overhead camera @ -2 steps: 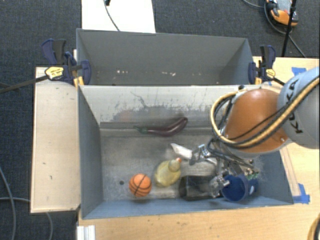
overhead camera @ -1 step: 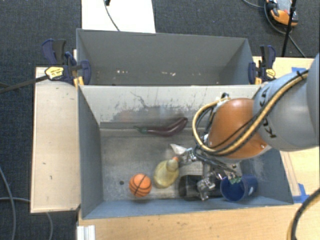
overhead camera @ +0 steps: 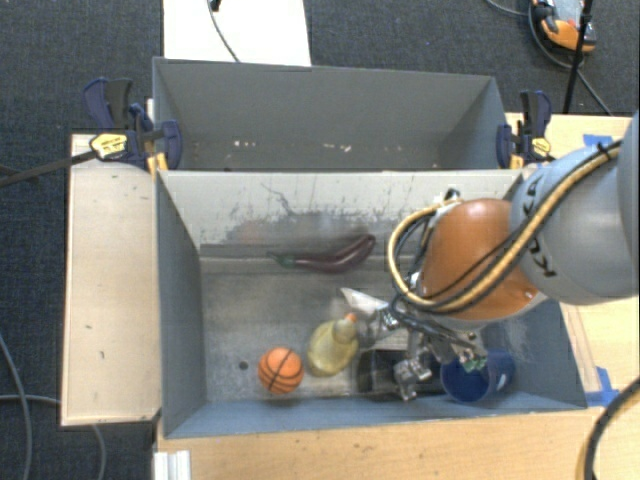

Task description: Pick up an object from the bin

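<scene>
My gripper (overhead camera: 413, 366) is low at the front right of the bin, over a black blocky thing (overhead camera: 374, 372) lying on the floor. A dark blue cup (overhead camera: 480, 377) lies just to its right, against the front right corner. To its left sits a pale yellow pear-shaped thing (overhead camera: 331, 348), with a white crumpled piece (overhead camera: 360, 301) just behind it. Whether the gripper has hold of anything is hidden by its own body.
A small orange basketball (overhead camera: 281, 369) rests at the front, left of the pear-shaped thing. A long purple aubergine (overhead camera: 328, 257) lies along the back wall. The arm with its orange cover and looped cables hangs over the right half of the bin.
</scene>
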Robot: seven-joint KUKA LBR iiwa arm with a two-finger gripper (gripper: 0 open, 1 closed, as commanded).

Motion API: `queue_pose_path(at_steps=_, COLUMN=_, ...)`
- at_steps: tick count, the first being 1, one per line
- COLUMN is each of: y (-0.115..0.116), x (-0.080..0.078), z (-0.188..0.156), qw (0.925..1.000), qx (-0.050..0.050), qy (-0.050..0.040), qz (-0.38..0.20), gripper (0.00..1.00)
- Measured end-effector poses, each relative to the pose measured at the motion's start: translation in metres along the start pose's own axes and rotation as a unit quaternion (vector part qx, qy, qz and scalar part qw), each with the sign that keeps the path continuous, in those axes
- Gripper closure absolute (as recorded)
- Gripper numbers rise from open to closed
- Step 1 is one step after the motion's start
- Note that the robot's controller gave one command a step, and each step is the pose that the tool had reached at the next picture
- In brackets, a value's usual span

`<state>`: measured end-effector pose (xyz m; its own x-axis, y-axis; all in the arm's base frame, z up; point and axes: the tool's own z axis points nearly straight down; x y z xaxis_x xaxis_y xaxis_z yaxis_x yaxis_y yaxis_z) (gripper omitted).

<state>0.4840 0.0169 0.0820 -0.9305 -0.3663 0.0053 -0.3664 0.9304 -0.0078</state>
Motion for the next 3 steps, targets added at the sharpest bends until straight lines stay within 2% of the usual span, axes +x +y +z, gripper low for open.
queue_pose_path(at_steps=1, y=0.0, x=0.0, z=0.0, qw=1.0, qx=0.0, qy=0.0, qz=0.0, gripper=1.0)
queue_pose_path(at_steps=2, y=0.0, x=0.003, z=-0.003, qw=1.0, qx=-0.001, qy=0.0044, qz=0.0, gripper=1.0)
queue_pose_path(at_steps=3, y=0.0, x=0.003, z=-0.014, qw=1.0, qx=-0.002, qy=-0.0003, qz=0.001, gripper=1.0)
